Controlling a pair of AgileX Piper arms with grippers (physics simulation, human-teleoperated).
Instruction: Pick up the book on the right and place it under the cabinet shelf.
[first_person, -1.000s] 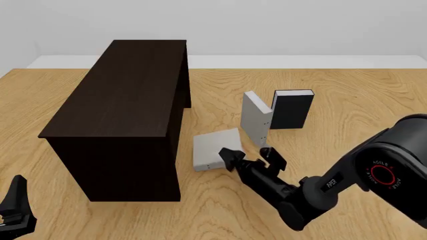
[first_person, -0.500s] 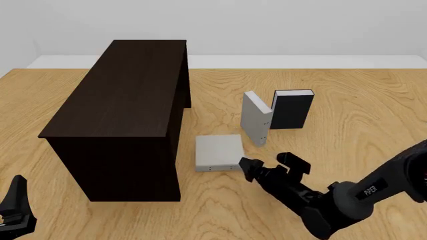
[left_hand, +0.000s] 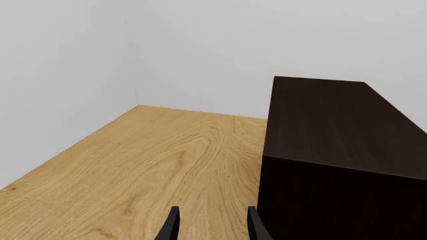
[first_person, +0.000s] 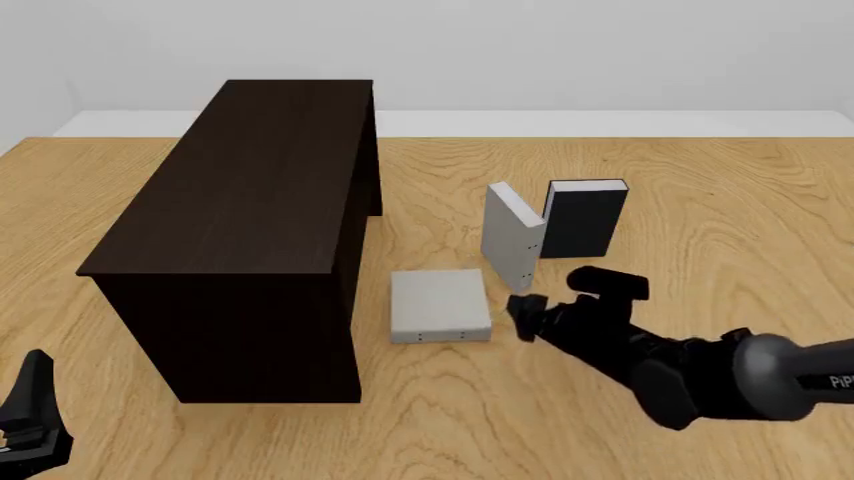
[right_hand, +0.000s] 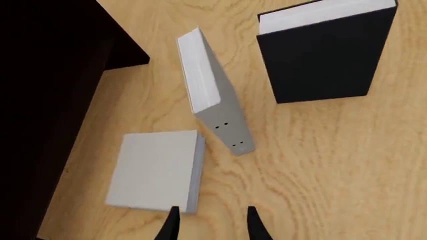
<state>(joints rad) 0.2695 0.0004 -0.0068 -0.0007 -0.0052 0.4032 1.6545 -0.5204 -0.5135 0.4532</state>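
Observation:
A thin light-grey book (first_person: 435, 305) lies flat on the table, close against the right side of the dark brown cabinet (first_person: 240, 200). It also shows in the right wrist view (right_hand: 157, 170). A second grey book (first_person: 511, 235) stands upright, white page edge up, beside an upright black book (first_person: 583, 220). My right gripper (first_person: 563, 296) is open and empty, just right of the flat book and in front of the standing grey book (right_hand: 213, 107). My left gripper (first_person: 30, 420) is open and empty at the near left, beside the cabinet (left_hand: 333, 130).
The black book (right_hand: 320, 55) stands behind and right of my right gripper (right_hand: 212, 225). The cabinet (right_hand: 47, 75) fills the left half of the table. My left gripper (left_hand: 212, 229) looks along bare table left of the cabinet toward the back wall.
My right gripper has left the flat grey book and drawn back to the right, away from it. The book, tilted one second ago, now lies square beside the cabinet. The left arm has not moved.

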